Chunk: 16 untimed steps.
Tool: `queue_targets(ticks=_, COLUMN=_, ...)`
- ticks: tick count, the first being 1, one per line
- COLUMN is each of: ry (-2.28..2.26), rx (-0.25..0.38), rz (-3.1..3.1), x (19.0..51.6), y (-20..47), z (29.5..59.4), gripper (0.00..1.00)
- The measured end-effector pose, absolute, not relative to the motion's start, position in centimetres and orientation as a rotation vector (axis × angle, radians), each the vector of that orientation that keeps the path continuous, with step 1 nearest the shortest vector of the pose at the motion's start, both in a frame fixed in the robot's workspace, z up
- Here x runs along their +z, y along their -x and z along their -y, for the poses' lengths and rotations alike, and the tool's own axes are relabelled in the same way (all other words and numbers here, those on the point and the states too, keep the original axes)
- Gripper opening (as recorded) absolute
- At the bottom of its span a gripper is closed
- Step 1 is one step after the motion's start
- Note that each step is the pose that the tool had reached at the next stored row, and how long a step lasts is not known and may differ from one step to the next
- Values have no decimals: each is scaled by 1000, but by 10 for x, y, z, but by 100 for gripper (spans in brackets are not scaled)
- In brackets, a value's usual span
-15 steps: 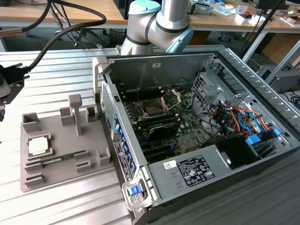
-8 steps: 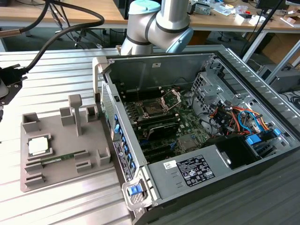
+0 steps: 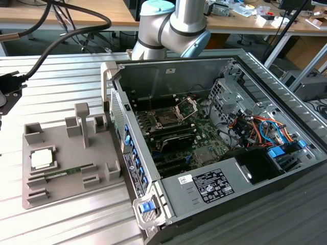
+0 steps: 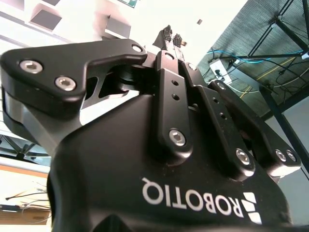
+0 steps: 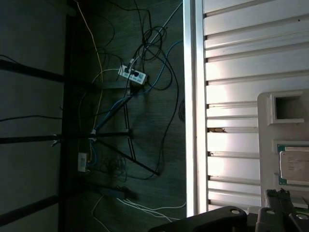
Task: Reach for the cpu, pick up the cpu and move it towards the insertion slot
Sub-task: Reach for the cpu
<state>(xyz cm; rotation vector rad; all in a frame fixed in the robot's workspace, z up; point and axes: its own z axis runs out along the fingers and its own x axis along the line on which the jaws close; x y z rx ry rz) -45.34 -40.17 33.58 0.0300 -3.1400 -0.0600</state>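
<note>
There is one cpu [image 3: 42, 159], a small flat square chip with a silvery-white top and a green rim. It lies flat in a square recess of the one grey plastic tray [image 3: 66, 191], at about 8 o'clock in the exterior view. One long thin green memory stick [image 3: 64, 173] lies in the same tray, just beside the chip at its 4 o'clock. Two taller grey posts [image 3: 82, 122] stand on the tray at 1 o'clock from the chip, and low walls ring its recess, while its top side is free. The tray rests on the ribbed silvery metal table [image 3: 61, 76]. At 3 o'clock from the tray the one open dark computer case [image 3: 168, 71] lies on its side. Inside it is one insertion slot [image 3: 166, 119], a square dark socket in a silvery frame. Its hinged square bracket [image 3: 187, 105] is lifted at 1 o'clock from it, so the socket is uncovered, and a grey metal drive cage [image 3: 225, 97] stands near at 3 o'clock. The cpu and the socket are well apart. The one silver and pale blue robot arm [image 3: 176, 23] bends at 12 o'clock, behind the case's back wall. In the second wrist view the black gripper [image 4: 172, 35] has its two fingertips [image 4: 167, 33] drawn close together, as far as I can see clenched on nothing. In the first wrist view the chip lies in its recess near the table's edge. Beyond the edge is dark floor with loose cables and probably two power strips [image 5: 133, 75].
</note>
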Motion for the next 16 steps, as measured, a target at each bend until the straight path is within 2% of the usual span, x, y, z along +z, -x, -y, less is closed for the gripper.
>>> queue_targets(ticks=16, ry=-30, rx=-60, rz=3140, x=332, y=460, z=402, gripper=10)
